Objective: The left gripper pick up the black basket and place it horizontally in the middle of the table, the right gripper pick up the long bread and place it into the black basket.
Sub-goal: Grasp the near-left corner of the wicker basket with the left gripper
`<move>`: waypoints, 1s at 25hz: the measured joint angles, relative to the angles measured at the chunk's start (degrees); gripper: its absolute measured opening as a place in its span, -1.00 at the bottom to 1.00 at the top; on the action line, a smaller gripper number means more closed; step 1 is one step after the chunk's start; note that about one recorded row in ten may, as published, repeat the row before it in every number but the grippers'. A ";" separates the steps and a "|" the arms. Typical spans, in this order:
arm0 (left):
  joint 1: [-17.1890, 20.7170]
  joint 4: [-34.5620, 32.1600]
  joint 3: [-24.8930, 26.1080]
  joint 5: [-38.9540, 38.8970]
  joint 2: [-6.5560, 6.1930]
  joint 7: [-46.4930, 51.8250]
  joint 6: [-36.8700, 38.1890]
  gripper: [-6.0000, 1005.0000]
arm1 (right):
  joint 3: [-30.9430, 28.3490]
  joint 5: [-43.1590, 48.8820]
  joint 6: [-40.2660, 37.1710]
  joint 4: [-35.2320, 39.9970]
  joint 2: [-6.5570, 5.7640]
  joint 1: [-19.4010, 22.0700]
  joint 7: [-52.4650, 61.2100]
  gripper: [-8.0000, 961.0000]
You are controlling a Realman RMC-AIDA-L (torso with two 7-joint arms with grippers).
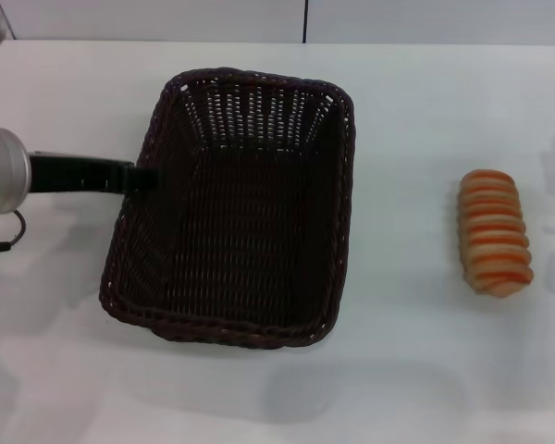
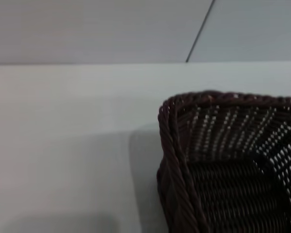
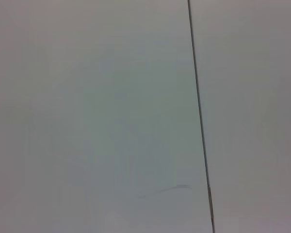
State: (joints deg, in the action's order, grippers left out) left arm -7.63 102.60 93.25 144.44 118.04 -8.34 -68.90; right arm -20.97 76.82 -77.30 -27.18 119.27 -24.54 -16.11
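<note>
The black basket [image 1: 342,222] sits left of the middle of the white table [image 1: 425,111], its long side running front to back and slightly skewed. My left gripper [image 1: 137,178] reaches in from the left and is open at the basket's left rim. A soft shadow lies on the table in front of the basket. The left wrist view shows a corner of the braided rim [image 2: 170,141] close up. The long bread [image 1: 494,231] lies on the table at the right, well apart from the basket. My right gripper is out of view.
The table's far edge meets a pale wall with a dark vertical seam [image 1: 305,20]. The right wrist view shows only a plain pale surface with a dark seam [image 3: 199,116].
</note>
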 joint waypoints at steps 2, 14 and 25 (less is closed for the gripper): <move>-0.47 -0.56 -0.12 0.01 0.04 0.00 -0.55 0.53 | -0.01 0.00 0.01 0.02 0.00 -0.04 0.02 0.72; -2.50 -5.09 -0.76 -0.03 0.08 -0.23 -1.32 0.53 | -0.09 0.00 0.22 0.20 0.00 -0.26 0.15 0.72; -3.01 -5.62 -0.51 -0.04 -0.05 -1.21 -2.15 0.29 | -0.13 0.00 -0.01 0.20 0.00 -0.25 0.20 0.72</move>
State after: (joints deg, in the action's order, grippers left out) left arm -10.64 96.98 92.74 144.40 117.99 -9.55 -71.05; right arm -21.10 76.82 -77.31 -26.98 119.27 -24.78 -15.91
